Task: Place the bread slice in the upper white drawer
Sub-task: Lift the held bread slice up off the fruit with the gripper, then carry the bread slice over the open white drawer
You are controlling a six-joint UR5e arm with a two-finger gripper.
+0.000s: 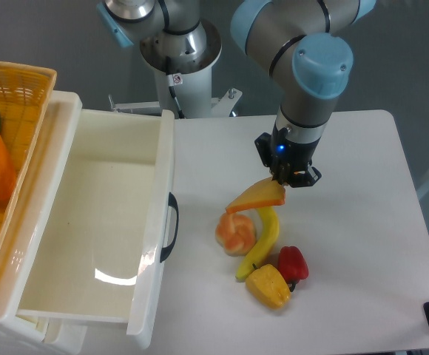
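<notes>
Pincer (282, 180) grips the bread slice (257, 198), tilted above the banana (261, 240).

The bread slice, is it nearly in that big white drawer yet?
Partly. Done: the upper white drawer stands open, and the gripper has the bread slice gripped and tilted above the banana. Left: carrying it over and releasing it inside.

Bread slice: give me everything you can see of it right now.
The bread slice looks like a plastic toy: golden-yellow face, orange-brown crust. It is seen nearly edge-on and tilted, its right end high and pinched in the gripper, its left end dipping toward the bun. It hangs over the bun and the banana; whether it touches them I cannot tell. It is right of the open upper drawer, not yet in it.
</notes>
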